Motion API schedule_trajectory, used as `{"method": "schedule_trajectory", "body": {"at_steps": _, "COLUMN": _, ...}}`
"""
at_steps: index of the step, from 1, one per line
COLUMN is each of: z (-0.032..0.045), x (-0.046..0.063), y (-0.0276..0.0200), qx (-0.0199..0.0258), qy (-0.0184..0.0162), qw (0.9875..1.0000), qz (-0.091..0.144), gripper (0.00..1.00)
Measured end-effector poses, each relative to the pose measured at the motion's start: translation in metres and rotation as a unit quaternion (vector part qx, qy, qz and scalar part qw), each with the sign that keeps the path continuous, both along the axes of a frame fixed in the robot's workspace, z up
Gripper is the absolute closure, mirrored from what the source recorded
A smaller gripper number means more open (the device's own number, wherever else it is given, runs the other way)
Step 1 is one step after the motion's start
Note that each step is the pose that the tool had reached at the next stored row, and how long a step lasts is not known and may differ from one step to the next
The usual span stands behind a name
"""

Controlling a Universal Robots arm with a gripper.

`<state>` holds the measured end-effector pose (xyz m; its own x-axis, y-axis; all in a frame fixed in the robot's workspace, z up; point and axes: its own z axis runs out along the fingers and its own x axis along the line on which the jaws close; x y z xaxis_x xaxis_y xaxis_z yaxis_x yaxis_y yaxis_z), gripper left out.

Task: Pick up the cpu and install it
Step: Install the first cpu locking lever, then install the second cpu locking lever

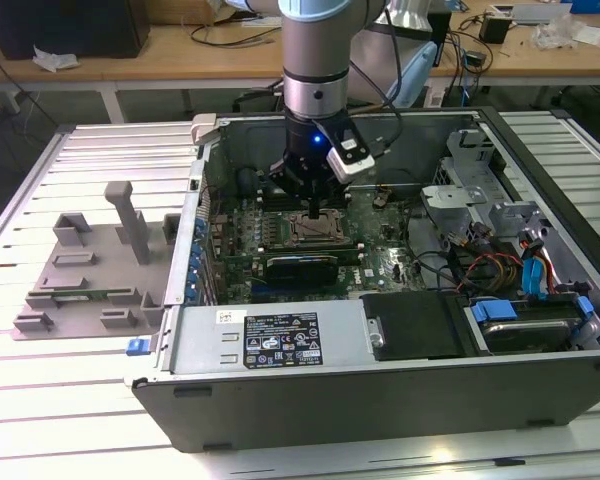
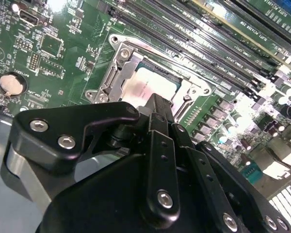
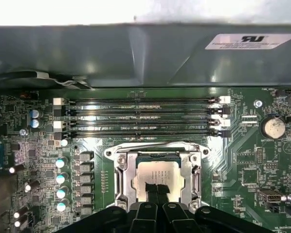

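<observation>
1. In the exterior view, the black hand (image 1: pixel 313 207) hangs from the arm in the upper middle of the frame, inside the open grey computer case (image 1: pixel 380 360).
2. The small square cpu with a silver-grey metal top (image 3: pixel 160 177) lies in the dark metal-framed socket (image 3: pixel 120 174) on the green motherboard (image 3: pixel 242 160).
3. The fingertips (image 3: pixel 156 190) are pressed together, just above the cpu top and gripping nothing.
4. The grey plastic fixture (image 1: pixel 90 270) stands on the surface (image 1: pixel 40 400) at the left.

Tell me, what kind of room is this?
Probably a robotics or electronics lab. An open computer case lies on a slatted metal table, a robot arm reaches into it, and a cable-strewn workbench stands behind.
</observation>
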<state>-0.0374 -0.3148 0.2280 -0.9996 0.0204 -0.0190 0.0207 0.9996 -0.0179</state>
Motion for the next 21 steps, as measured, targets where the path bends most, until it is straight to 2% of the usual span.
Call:
{"method": "schedule_trajectory", "body": {"at_steps": 9, "z": 0.0075, "x": 0.0025, "y": -0.0003, "qx": 0.0000, "qy": 0.0013, "qw": 1.0000, "qz": 0.000, "gripper": 0.89}}
{"method": "schedule_trajectory", "body": {"at_steps": 21, "z": 0.0091, "x": 0.0029, "y": -0.0003, "qx": 0.0000, "qy": 0.0015, "qw": 1.0000, "qz": 0.000, "gripper": 0.89}}
